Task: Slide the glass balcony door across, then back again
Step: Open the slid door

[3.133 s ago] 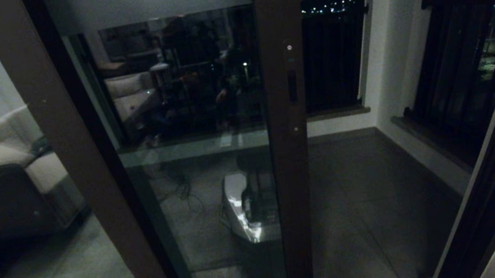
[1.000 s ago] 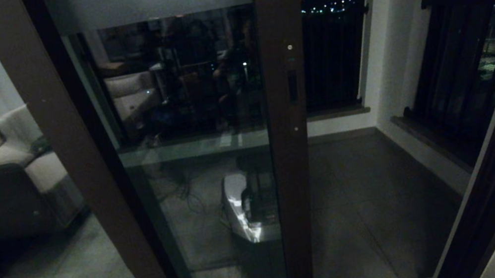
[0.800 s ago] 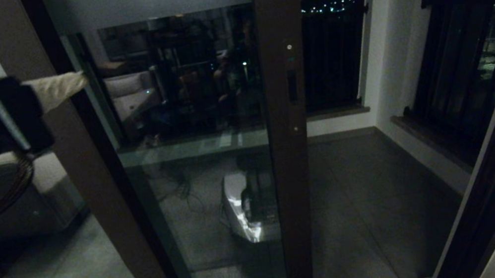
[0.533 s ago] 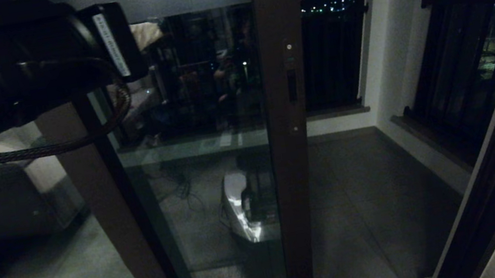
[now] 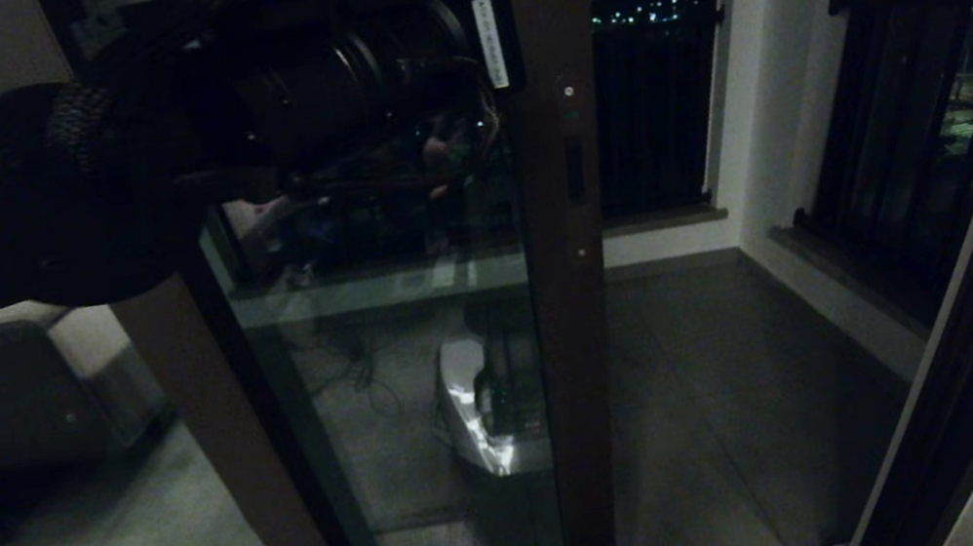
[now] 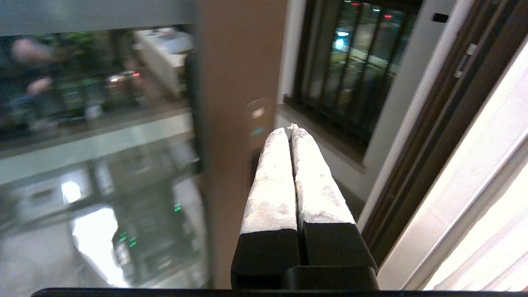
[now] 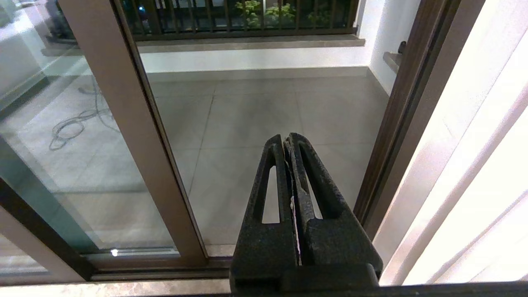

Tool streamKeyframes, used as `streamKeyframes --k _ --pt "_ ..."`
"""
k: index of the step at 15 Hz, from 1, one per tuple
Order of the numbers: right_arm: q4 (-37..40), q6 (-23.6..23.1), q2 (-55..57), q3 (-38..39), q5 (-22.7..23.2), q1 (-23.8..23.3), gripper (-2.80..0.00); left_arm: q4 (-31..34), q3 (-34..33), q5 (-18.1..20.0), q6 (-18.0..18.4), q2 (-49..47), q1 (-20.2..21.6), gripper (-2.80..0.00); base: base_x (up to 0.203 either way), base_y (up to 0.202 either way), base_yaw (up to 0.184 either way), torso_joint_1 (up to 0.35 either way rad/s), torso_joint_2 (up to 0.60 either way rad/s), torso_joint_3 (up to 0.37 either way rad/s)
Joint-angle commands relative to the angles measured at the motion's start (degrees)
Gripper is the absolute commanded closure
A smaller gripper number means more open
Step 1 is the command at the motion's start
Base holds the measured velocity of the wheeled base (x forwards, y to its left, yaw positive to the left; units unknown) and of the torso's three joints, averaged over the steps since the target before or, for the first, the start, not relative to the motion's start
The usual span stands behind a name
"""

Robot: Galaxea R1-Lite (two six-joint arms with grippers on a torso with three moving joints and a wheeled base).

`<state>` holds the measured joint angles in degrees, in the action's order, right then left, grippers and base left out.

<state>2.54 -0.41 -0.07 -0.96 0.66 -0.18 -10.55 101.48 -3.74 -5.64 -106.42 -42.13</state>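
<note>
Your left gripper [image 6: 291,128], jaws pressed together and empty, points at the glass balcony door [image 5: 584,296] stile near its handle [image 5: 574,169]. Your right gripper [image 7: 287,138], also closed, hangs low by the door track.
</note>
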Motion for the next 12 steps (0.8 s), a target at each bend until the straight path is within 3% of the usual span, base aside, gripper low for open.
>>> streamKeyframes --k 1,8,12 --pt "0.0 0.0 0.1 0.0 0.0 0.0 0.00 -0.1 5.4 1.3 -0.2 -8.6 -1.2 0.00 0.000 0.000 0.000 0.000 0.00 0.000" --pt "0.0 0.0 0.1 0.0 0.0 0.0 0.00 -0.2 10.5 2.4 -0.2 -16.9 -4.5 0.00 0.000 0.000 0.000 0.000 0.00 0.000" --pt "0.0 0.0 0.1 0.0 0.0 0.0 0.00 -12.5 11.3 1.0 1.4 -24.6 -4.6 0.00 0.000 0.000 0.000 0.000 0.00 0.000"
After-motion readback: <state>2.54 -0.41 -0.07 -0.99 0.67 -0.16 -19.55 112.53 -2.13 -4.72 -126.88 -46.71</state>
